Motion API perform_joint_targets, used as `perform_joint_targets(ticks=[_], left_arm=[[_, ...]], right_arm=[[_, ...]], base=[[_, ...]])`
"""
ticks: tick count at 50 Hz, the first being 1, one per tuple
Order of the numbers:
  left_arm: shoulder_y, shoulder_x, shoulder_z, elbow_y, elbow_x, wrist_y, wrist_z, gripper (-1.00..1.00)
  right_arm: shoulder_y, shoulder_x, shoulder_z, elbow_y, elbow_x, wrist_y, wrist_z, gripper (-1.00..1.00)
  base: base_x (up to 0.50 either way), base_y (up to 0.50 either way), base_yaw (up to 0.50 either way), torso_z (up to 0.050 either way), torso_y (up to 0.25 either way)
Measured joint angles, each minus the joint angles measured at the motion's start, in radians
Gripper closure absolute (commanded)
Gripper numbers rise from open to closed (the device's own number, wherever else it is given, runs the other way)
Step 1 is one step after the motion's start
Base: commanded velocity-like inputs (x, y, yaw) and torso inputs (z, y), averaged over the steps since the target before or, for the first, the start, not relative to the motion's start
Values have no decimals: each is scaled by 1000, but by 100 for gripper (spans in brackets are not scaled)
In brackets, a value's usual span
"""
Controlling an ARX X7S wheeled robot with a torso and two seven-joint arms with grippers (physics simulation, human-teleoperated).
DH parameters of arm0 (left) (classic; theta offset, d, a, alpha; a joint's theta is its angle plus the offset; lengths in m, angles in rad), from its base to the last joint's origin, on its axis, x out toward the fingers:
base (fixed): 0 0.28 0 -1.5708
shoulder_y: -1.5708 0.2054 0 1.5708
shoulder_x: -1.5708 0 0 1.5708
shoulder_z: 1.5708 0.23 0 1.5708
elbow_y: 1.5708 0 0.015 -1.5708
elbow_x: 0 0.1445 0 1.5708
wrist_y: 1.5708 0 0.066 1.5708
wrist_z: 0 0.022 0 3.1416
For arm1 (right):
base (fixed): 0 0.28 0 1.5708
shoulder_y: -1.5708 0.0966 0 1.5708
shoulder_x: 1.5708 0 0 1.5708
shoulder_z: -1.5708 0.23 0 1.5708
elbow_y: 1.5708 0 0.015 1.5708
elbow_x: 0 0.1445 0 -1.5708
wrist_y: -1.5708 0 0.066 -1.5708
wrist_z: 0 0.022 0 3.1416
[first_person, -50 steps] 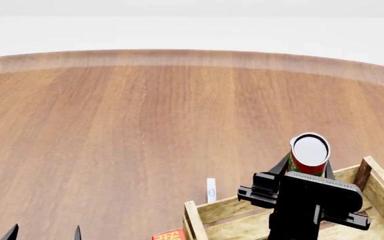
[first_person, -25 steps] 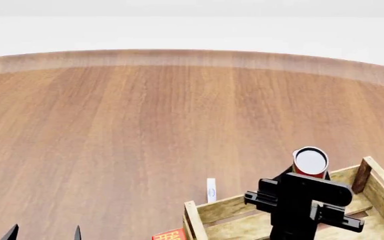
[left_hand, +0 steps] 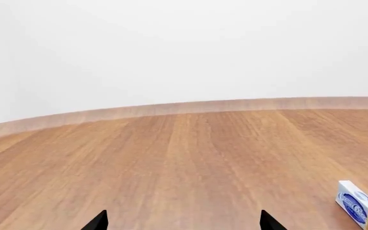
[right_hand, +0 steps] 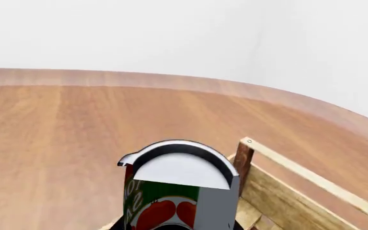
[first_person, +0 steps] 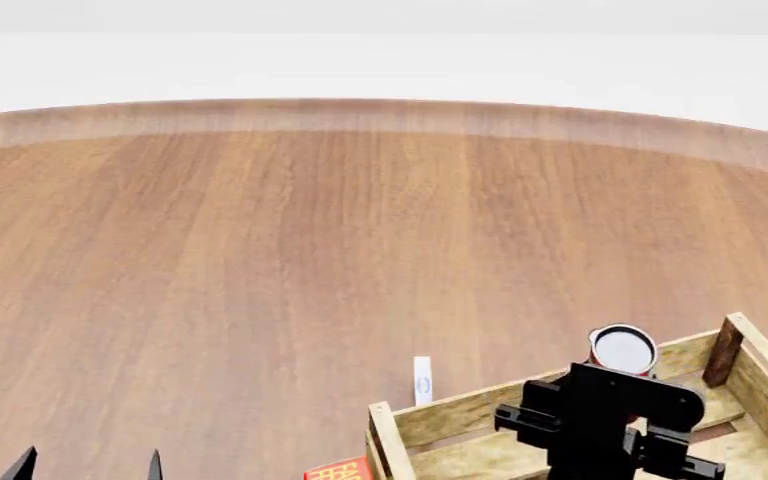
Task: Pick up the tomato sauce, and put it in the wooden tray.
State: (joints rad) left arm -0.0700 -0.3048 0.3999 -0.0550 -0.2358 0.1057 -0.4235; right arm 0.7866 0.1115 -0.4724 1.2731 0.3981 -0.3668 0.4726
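The tomato sauce (first_person: 623, 350), a small can with a red-and-green label and a silver top, is held in my right gripper (first_person: 618, 372), which is shut on it. The can hangs low over the far part of the wooden tray (first_person: 462, 413), a pale slatted crate at the table's near right. In the right wrist view the can (right_hand: 178, 191) fills the lower middle, with the tray's wall (right_hand: 299, 191) and a dark corner post (right_hand: 243, 160) beside it. My left gripper (first_person: 88, 468) is open and empty at the near left; it also shows in the left wrist view (left_hand: 182, 223).
A small white-and-blue box (first_person: 422, 380) stands just beyond the tray's far left corner, also in the left wrist view (left_hand: 353, 208). A red box (first_person: 340, 469) lies left of the tray at the frame's bottom edge. The round wooden table (first_person: 291, 250) stretches far ahead.
My right gripper has moved down and a little nearer with the can, from well above the tray's far wall to just over its floor. The left arm has not moved.
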Motion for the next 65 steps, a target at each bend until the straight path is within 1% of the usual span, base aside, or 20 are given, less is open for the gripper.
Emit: perform_joint_targets(ticks=[31, 42, 52, 65], left_arm=[[-16, 5, 6, -53, -2, 36, 6, -100], [-16, 3, 8, -51, -4, 36, 4, -100], [-14, 0, 11, -43, -5, 31, 0, -100], [-10, -5, 15, -27, -7, 22, -6, -100]], right_arm=[[-18, -33, 332, 36, -248, 55, -105, 100], [-8, -37, 429, 36, -290, 142, -164, 100], [2, -41, 487, 36, -323, 233, -203, 100], [11, -44, 510, 36, -352, 312, -213, 100]], base=[[0, 0, 0, 0, 1], [0, 0, 0, 0, 0], [0, 0, 0, 0, 0], [0, 0, 0, 0, 0]])
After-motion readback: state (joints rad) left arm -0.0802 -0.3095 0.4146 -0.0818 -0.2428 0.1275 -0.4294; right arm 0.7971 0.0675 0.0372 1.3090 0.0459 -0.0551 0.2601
